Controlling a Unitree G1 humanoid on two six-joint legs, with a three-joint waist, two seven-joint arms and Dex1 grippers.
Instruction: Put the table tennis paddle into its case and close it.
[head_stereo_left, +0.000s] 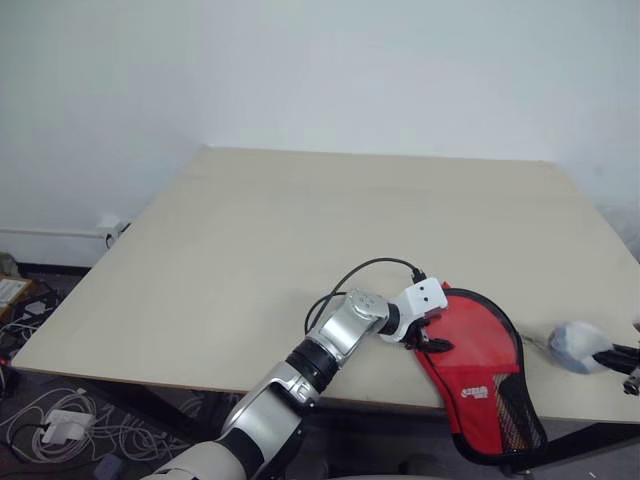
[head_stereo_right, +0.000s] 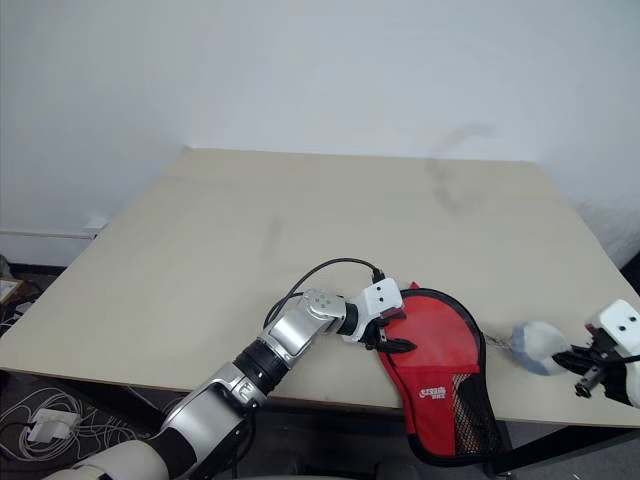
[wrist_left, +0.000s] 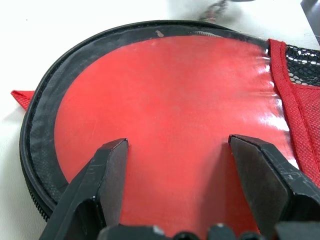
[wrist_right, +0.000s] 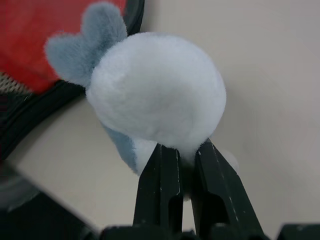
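The left gripper (wrist_left: 175, 165) is resting with its fingers spread wide over the paddle (wrist_left: 165, 115), which is lying inside the red case (head_stereo_right: 440, 385) at the table's (head_stereo_right: 300, 220) near edge. Further right, the right gripper (wrist_right: 185, 155) is pinching a fluffy ball (head_stereo_right: 535, 347).

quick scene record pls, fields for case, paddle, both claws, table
case: red fabric case with black piping lies at the table's near edge, mesh pocket end hanging over it
paddle: red face seen inside the case's zip rim
left claw: left claw open, fingers over the paddle's red face
right claw: right claw shut on fluffy white-grey ball, just right of the case
ball link: small chain seems to run from ball to case; join unclear
table: light wooden table
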